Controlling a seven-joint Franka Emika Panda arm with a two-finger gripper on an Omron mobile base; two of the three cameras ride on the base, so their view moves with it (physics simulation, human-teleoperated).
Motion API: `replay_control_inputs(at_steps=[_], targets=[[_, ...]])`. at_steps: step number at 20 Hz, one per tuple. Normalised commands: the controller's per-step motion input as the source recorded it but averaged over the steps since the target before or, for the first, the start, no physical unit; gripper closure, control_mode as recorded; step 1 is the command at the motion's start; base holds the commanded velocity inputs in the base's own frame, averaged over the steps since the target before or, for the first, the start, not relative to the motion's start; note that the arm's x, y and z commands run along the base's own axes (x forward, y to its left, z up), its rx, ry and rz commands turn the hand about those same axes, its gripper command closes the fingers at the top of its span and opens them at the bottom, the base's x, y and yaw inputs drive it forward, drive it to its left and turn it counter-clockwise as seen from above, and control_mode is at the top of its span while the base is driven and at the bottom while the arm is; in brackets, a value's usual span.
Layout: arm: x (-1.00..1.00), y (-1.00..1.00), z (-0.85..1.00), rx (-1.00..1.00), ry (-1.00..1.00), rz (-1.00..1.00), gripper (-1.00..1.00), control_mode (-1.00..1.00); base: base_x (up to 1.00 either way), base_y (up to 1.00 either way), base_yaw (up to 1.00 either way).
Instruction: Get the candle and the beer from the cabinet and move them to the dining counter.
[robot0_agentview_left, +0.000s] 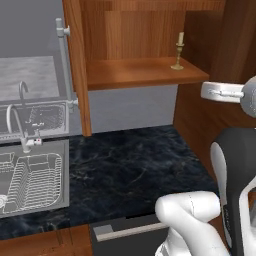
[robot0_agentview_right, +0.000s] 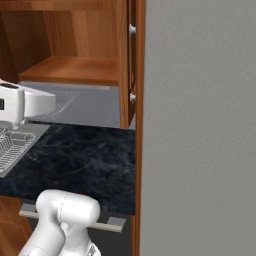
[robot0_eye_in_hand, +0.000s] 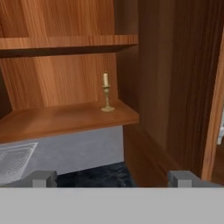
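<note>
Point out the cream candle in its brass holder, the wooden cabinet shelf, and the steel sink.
cream candle in brass holder (robot0_eye_in_hand: 106, 97): hand view, holder stem.
wooden cabinet shelf (robot0_agentview_left: 130, 72): left base view, bare board.
steel sink (robot0_agentview_left: 64, 170): left base view, right rim.

glossy white rounded arm shells at the lower right of the left base view, a dark black joint band beside them, a grey round cap and white boxy hand section above.

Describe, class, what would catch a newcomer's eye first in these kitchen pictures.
The lone candle stands upright near the right end of the open cabinet's lower shelf. Below lies a black marble counter with a steel sink at its left. The open gripper faces the shelf.
</note>
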Motion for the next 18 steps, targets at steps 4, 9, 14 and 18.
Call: replay_control_inputs(at_steps=[4, 9, 14, 18], targets=[[0.30, 0.00, 0.00, 0.00, 0.00, 0.00, -1.00, -1.00, 0.00, 0.00, 0.00], [0.25, 0.00, 0.00, 0.00, 0.00, 0.00, -1.00, -1.00, 0.00, 0.00, 0.00], [0.15, 0.00, 0.00, 0.00, 0.00, 0.00, -1.00, -1.00, 0.00, 0.00, 0.00], [0.07, 0.00, 0.07, 0.00, 0.00, 0.00, -1.00, -1.00, 0.00, 0.00, 0.00]])
